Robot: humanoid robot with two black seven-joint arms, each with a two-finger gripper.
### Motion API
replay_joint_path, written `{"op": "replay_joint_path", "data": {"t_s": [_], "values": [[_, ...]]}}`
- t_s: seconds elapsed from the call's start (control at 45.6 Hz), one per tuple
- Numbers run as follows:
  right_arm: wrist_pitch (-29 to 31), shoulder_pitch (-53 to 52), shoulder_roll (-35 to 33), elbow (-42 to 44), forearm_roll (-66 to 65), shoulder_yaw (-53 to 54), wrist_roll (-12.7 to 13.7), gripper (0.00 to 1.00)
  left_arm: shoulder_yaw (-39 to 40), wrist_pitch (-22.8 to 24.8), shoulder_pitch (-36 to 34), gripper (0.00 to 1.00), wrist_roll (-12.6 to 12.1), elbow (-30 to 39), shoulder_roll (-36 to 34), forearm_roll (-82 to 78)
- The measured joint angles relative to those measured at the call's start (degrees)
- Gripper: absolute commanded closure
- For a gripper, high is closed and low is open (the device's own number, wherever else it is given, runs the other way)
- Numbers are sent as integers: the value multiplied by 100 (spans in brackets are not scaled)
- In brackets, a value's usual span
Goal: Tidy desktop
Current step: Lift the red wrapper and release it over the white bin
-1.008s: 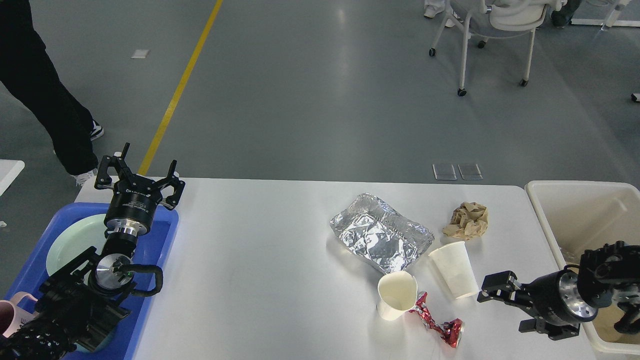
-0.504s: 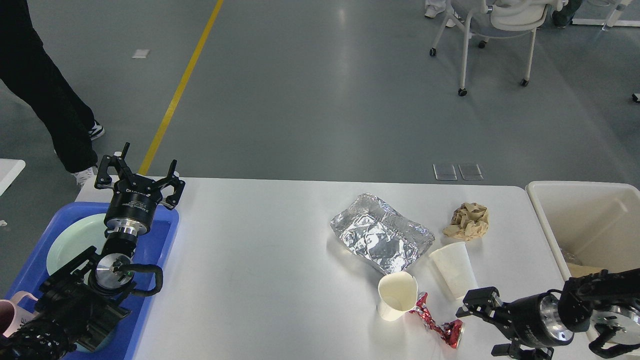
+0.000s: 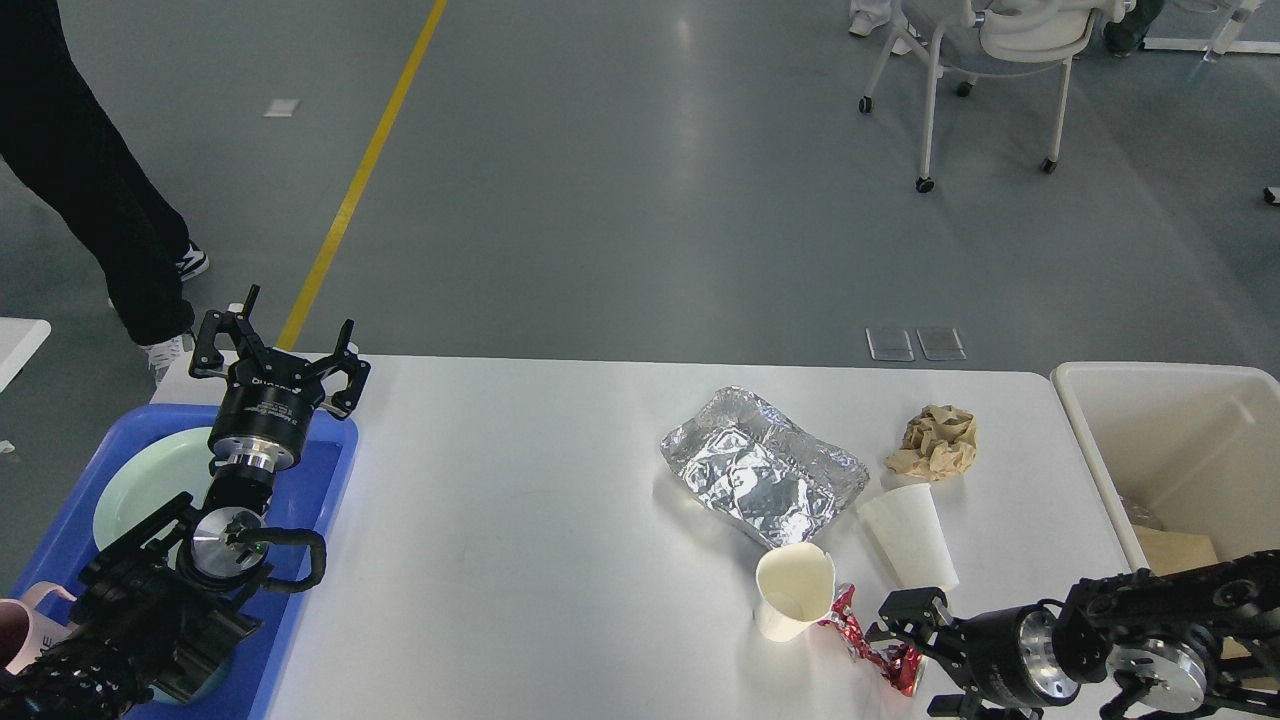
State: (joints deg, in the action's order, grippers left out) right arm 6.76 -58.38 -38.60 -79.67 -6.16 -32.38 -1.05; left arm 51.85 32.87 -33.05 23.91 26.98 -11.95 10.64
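Head view looks down on the desktop (image 3: 520, 520), a white slab filling the middle, blue tray (image 3: 330, 470) at 9 o'clock, cream bin (image 3: 1090, 440) at 3 o'clock. Its litter sits toward 4 o'clock: foil (image 3: 760, 475), paper wad (image 3: 935, 440), two paper cups, one lying (image 3: 910, 540) and one upright (image 3: 793, 590), and a red wrapper (image 3: 870, 650) touching the upright cup's base.

All of it looks light, soft and easily crushed; the wrapper looks slick and twisted, so I'd pinch its raised crumpled middle, not an edge.

Right gripper (image 3: 900, 640) lies low at 5 o'clock, jaws spread wide, just beside the wrapper's right end, holding nothing. Left gripper (image 3: 275, 350) stands over the tray's far rim, fingers wide, empty.

Room is tight there: the cups stand close by and could tip, and the near edge is close. Left half of the surface lies bare, and the path rightward to the bin looks open
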Motion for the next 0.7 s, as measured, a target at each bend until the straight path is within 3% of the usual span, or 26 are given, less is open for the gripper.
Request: {"op": "replay_joint_path", "data": {"t_s": [0.088, 0.175, 0.241, 0.701], "values": [[-45, 18, 102, 104, 1, 4, -21, 49, 0, 1, 0, 3, 0, 0, 0, 0], [-68, 47, 161, 124, 0, 4, -81, 84, 0, 2, 0, 3, 0, 0, 0, 0], [-104, 48, 189, 132, -10, -7, -99, 100, 0, 4, 0, 3, 0, 0, 0, 0], [-149, 35, 140, 135, -24, -43, -94, 100, 0, 4, 0, 3, 0, 0, 0, 0]]}}
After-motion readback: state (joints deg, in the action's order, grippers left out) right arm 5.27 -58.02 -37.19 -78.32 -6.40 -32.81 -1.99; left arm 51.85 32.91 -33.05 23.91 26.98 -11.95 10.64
